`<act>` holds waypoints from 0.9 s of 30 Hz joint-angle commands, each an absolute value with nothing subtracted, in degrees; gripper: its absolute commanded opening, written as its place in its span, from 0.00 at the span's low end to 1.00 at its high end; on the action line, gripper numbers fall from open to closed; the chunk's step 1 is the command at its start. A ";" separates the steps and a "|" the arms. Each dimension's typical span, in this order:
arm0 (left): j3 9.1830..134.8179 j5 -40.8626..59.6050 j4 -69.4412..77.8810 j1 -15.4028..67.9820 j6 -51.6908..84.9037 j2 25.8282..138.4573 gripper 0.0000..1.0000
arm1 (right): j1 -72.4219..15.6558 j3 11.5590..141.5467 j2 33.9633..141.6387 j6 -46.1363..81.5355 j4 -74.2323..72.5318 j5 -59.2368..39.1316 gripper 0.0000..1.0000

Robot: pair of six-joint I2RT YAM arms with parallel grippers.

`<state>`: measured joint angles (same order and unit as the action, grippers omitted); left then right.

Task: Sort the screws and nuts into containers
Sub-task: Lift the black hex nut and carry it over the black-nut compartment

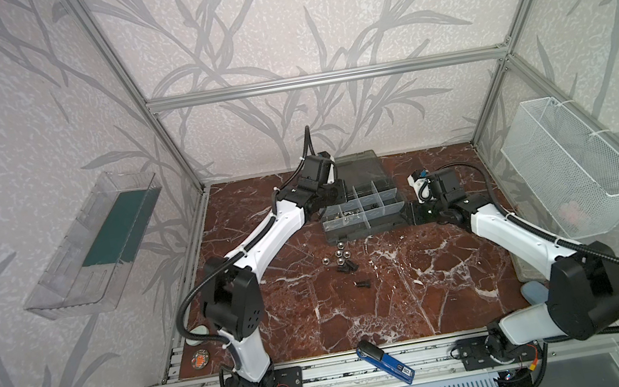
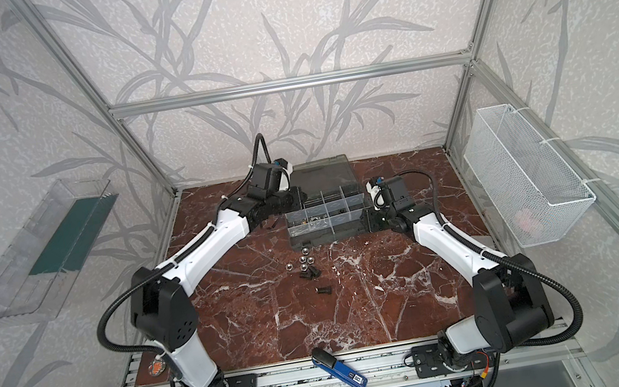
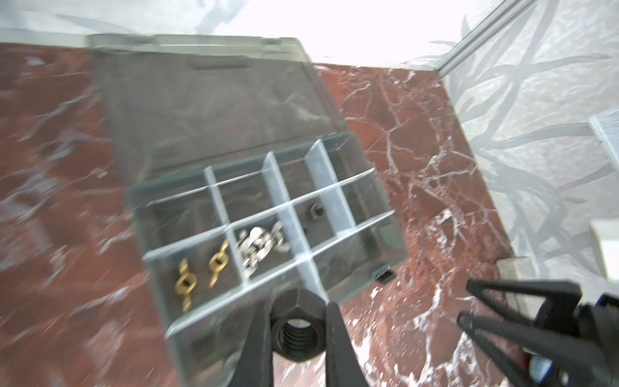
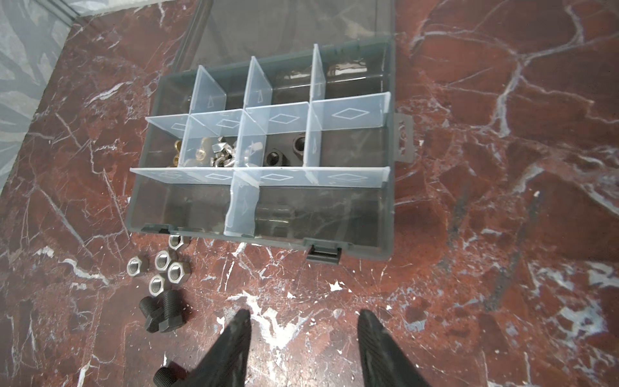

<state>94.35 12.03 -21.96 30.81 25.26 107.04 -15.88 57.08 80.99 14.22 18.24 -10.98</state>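
A dark hex nut [image 3: 298, 321] sits pinched between the two black fingers [image 3: 254, 341] of my left gripper [image 3: 298, 306], its threaded bore facing the wrist camera. In that view it overlaps the front edge of the grey organiser case [image 3: 385, 248]; I cannot tell how high above it the nut is.

The case lies open just above centre in both top views [image 1: 364, 232] [image 2: 323, 238], its smoky lid [image 1: 361, 169] folded back flat toward the rear wall. Pale dividers split it into cells [image 4: 284, 150]. The middle row holds brass wing nuts [image 3: 186, 284], a heap of silver wing nuts [image 3: 258, 244] and two more dark nuts [image 4: 284, 150].

Just below the case in both top views, five silver nuts [image 1: 340, 255] [image 2: 302, 263] [image 4: 162, 264] lie clustered on the red marble tabletop [image 1: 399, 294]. Two black screws [image 1: 347, 267] [image 4: 157, 311] lie side by side touching the cluster's lower edge. A third screw [image 1: 363, 283] [image 2: 324, 290] lies alone a little lower.

My right gripper [image 4: 304, 315] is at the case's right end, jaws spread with only bare marble between them.

A white wire mesh basket [image 1: 572, 165] hangs at the right of the frame, and a clear wall tray [image 1: 93, 245] at the left. A blue stapler [image 1: 385, 363] rests on the front rail at the bottom centre.
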 commanded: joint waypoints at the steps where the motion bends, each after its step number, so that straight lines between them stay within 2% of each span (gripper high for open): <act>1: 100.62 19.32 -18.12 31.88 24.00 114.45 0.00 | -15.50 55.55 78.02 15.97 17.95 -9.90 0.53; 7: 104.45 24.91 -8.47 32.32 28.56 123.69 0.00 | -15.12 52.93 75.70 16.47 18.02 -8.86 0.53; 17: 108.92 22.96 -11.70 34.76 27.74 131.44 0.00 | -14.97 51.00 74.36 16.79 17.84 -8.96 0.53; 27: 108.40 19.96 -12.65 34.98 28.45 132.23 0.00 | -14.94 50.24 73.46 16.79 18.02 -9.14 0.53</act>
<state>107.18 21.08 -12.43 34.94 28.14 132.11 -15.25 50.63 75.33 16.51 18.22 -9.26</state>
